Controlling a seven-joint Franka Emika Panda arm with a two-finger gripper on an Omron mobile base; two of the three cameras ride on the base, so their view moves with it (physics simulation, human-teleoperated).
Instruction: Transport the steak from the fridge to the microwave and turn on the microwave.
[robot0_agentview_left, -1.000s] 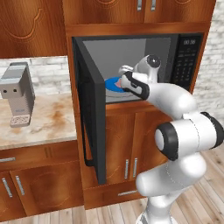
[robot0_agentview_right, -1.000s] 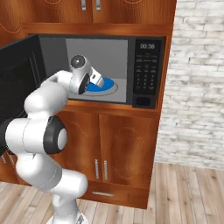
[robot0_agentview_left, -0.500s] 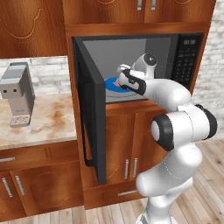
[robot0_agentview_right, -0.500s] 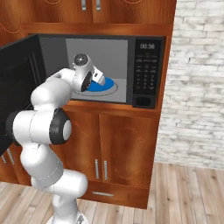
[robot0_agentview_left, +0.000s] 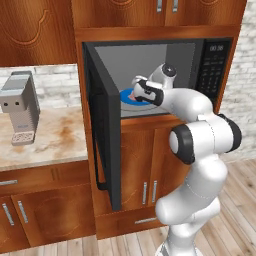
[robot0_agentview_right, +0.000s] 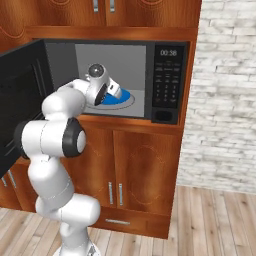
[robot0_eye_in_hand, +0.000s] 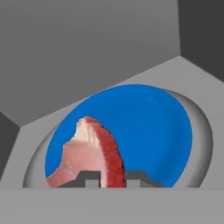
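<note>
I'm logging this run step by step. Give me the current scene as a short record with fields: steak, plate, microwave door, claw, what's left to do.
steak: pinkish-red slab clamped between the fingertips, held over the blue plate
blue plate: on the grey turntable inside the cavity
microwave: door swung wide open, display lit
claw: shut on the steak, reaching inside the cavity
coffee machine: on the counter to the left
left to do: release steak, withdraw, close door, start microwave
</note>
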